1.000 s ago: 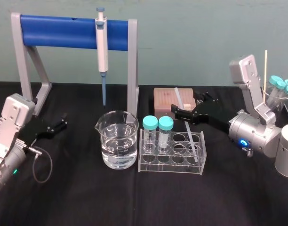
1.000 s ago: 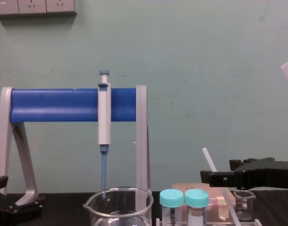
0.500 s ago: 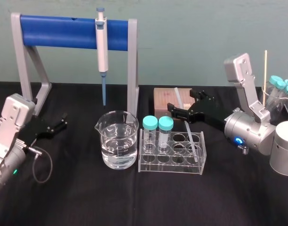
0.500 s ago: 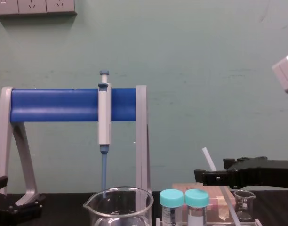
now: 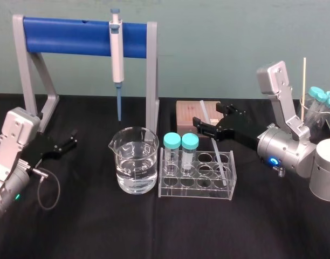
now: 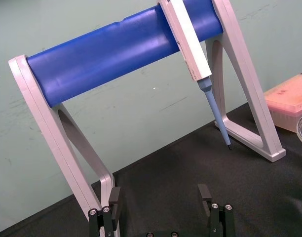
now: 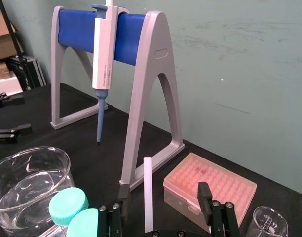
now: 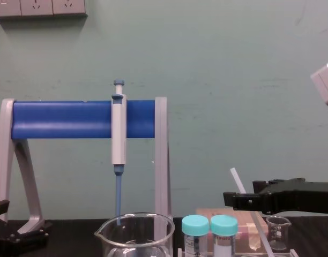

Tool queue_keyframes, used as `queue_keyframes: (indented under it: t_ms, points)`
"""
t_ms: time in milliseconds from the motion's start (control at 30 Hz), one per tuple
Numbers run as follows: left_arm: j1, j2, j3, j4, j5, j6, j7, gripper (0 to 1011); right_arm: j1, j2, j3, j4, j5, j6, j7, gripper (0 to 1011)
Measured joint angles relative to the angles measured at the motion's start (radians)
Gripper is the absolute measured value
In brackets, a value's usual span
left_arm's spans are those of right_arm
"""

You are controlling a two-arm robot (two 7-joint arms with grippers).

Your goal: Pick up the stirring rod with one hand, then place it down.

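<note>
Stirring rod (image 5: 215, 148) stands tilted in clear tube rack (image 5: 196, 186), in right-side cell, top leaning far-left toward pink tip box (image 5: 187, 110). My right end effector (image 5: 207, 114) straddles rod's upper part, above rack: jaws wide apart, rod between them, apart from both fingers, nothing gripped. Beaker (image 5: 135, 162) just left of rack. Left end effector (image 5: 68, 141) parked low at left of table (image 5: 100, 232), jaws apart, empty.

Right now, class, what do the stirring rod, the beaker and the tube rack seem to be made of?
Stirring rod: milky, translucent, smooth; probably glass or plastic, cannot tell which. Beaker: clear and glossy, water visible through it; likely glass. Tube rack: clear flat panels with bright edges; looks like acrylic. The right claw straddles the rod, open.
</note>
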Motion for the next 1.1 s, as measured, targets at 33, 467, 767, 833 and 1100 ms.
queue_keyframes:
  t_ms: [33, 467, 767, 833, 1100]
  points:
    - [0.0, 0.0, 0.0, 0.0, 0.0, 0.0, 0.0, 1000, 0.0, 0.0, 0.0, 0.0, 0.0, 0.0, 0.0, 889]
    - [0.0, 0.0, 0.0, 0.0, 0.0, 0.0, 0.0, 1000, -0.001, 0.001, 0.001, -0.001, 0.002, 0.0, 0.001, 490]
    - [0.0, 0.0, 0.0, 0.0, 0.0, 0.0, 0.0, 1000, -0.001, 0.001, 0.001, -0.001, 0.002, 0.0, 0.001, 208]
    - [0.0, 0.0, 0.0, 0.0, 0.0, 0.0, 0.0, 1000, -0.001, 0.001, 0.001, -0.001, 0.003, 0.0, 0.001, 137]
    - [0.0, 0.0, 0.0, 0.0, 0.0, 0.0, 0.0, 1000, -0.001, 0.001, 0.001, -0.001, 0.003, 0.0, 0.001, 73]
